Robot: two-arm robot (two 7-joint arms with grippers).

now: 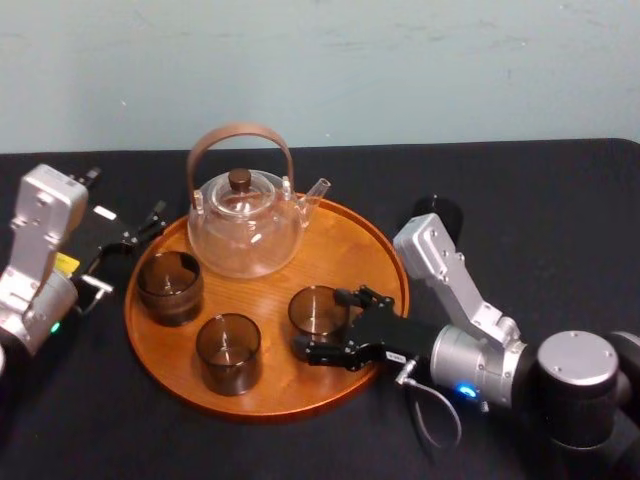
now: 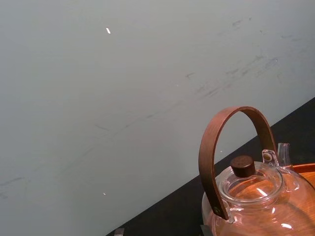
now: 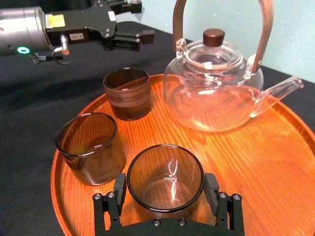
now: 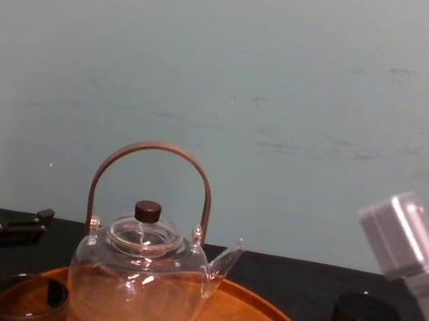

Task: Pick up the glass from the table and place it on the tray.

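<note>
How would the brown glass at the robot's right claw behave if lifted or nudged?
The glass at the right gripper looks rigid and thin-walled, so probably light but breakable. Its smooth, shiny wall may be slippery. Short, wide and flat-bottomed on the tray, it would likely slide rather than tip. The left gripper idles beside the tray.

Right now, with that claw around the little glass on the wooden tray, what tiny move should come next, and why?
Probably draw the open right gripper back: the glass between its fingers seems to stand upright on the tray, beside two other glasses, clear of the teapot. The left gripper sits parked left of the tray.
</note>
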